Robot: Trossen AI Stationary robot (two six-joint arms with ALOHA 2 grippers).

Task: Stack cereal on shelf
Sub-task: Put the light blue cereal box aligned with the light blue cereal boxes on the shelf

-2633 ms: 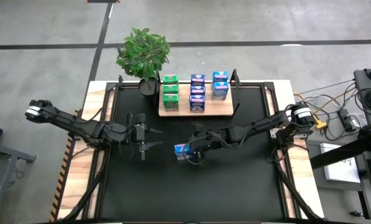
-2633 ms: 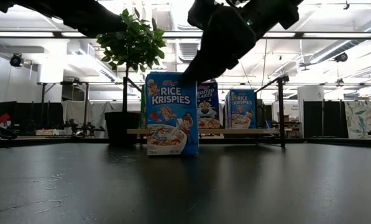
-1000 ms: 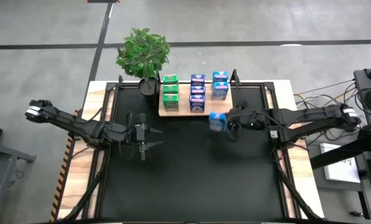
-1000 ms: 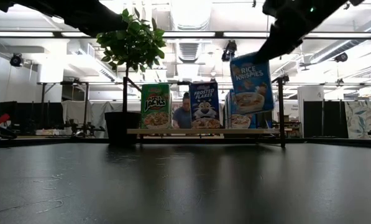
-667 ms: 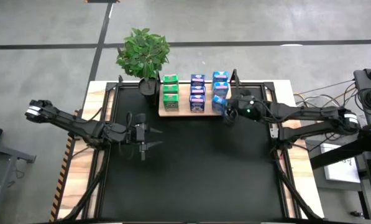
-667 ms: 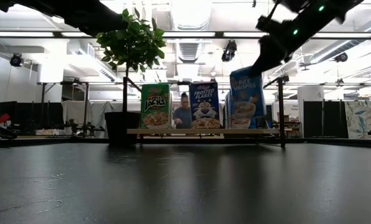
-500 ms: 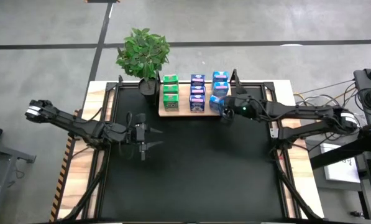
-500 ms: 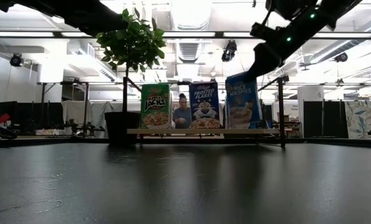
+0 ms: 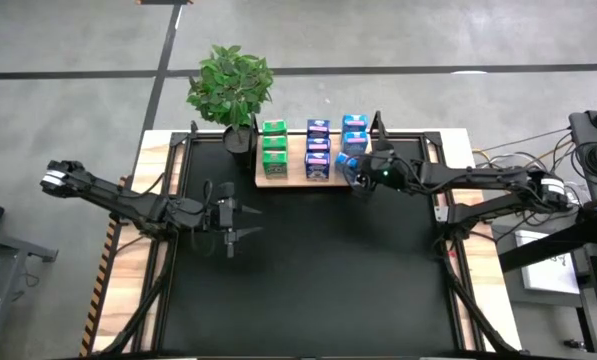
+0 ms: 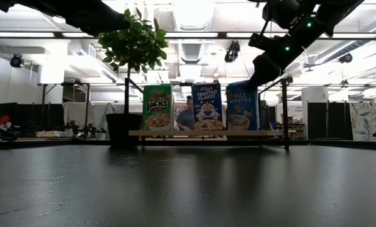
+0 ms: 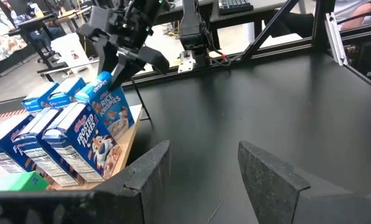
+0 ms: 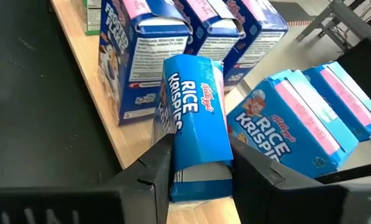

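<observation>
- The right claw [image 12: 197, 163] pinches a blue cereal box [image 12: 194, 134] labelled "Rice Krispies" by its top end, holding it at the front right corner of the pale wooden shelf [image 9: 288, 180].
- In the low view that box [image 10: 242, 105] stands upright at the right end of the front row, beside a blue "Frosted Flakes" box [image 10: 206, 106] and a green "Apple Jacks" box [image 10: 157, 107]; whether its base touches the board cannot be told.
- The right wrist view shows more blue boxes behind it: two further "Rice Krispies" boxes [image 12: 297, 134] in the same column, with pink-and-white top flaps, and Frosted Flakes boxes [image 12: 149, 53] in the column beside it.
- From above, the boxes stand in three columns on the shelf at the far edge of the black mat [image 9: 308, 270] covering the worktop: green, blue, blue.
- A potted plant [image 9: 231, 88] sits just beside the shelf's left end.
- The left claw [image 9: 240, 221] hovers over the mat well apart from the shelf, fingers spread and holding nothing.
</observation>
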